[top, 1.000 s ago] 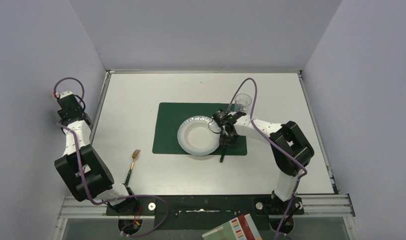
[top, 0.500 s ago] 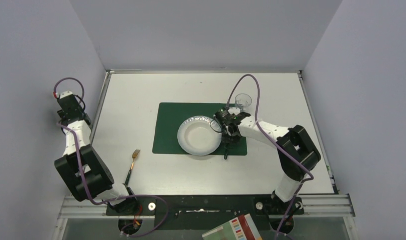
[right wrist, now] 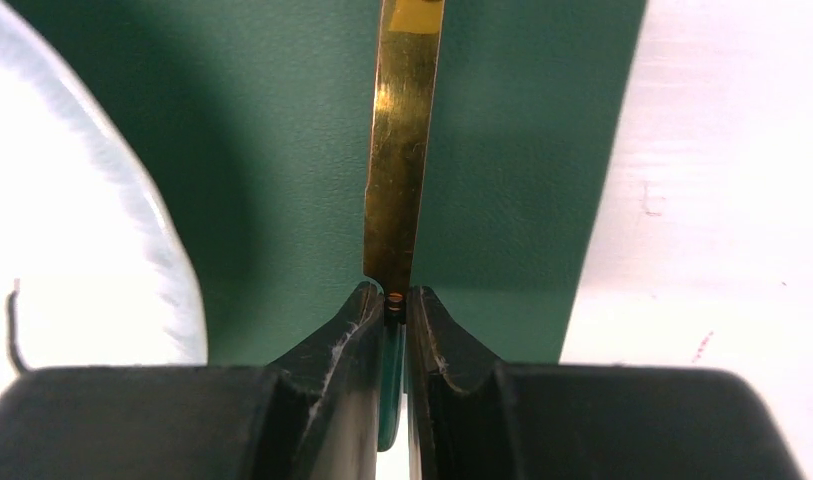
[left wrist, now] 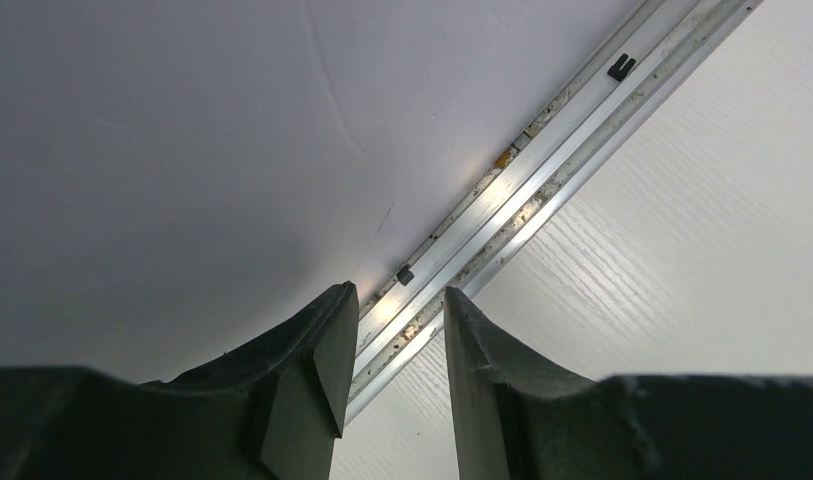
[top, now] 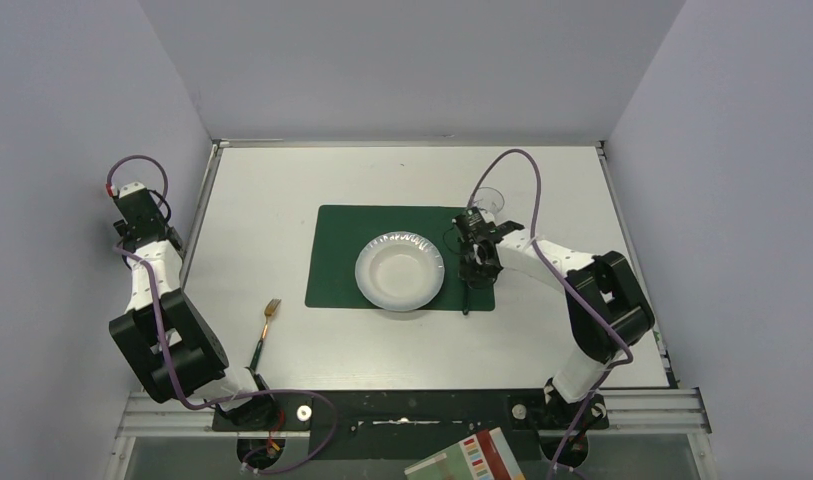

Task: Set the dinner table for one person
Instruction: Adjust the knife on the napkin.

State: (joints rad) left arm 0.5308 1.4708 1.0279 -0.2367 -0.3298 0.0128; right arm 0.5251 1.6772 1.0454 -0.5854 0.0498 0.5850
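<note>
LOG | right gripper (right wrist: 394, 300) pinched tight on flat gold knife (right wrist: 402, 150) at right edge of matte green placemat (right wrist: 282, 180), beside round white plate (top: 399, 275) | left gripper (left wrist: 395, 300) partly open, empty, at left metal rim of smooth white dinner table (left wrist: 682, 250)

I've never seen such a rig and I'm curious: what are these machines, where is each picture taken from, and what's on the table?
A left arm and a right arm are bolted to a white table. One picture looks down from above; the other two come from cameras on the wrists. On the table lie a green placemat bearing a white plate, a clear cup near its far right corner, and a fork at left. The right hand pinches a gold utensil, likely a knife, over the mat right of the plate. The left hand is open and empty.
</note>
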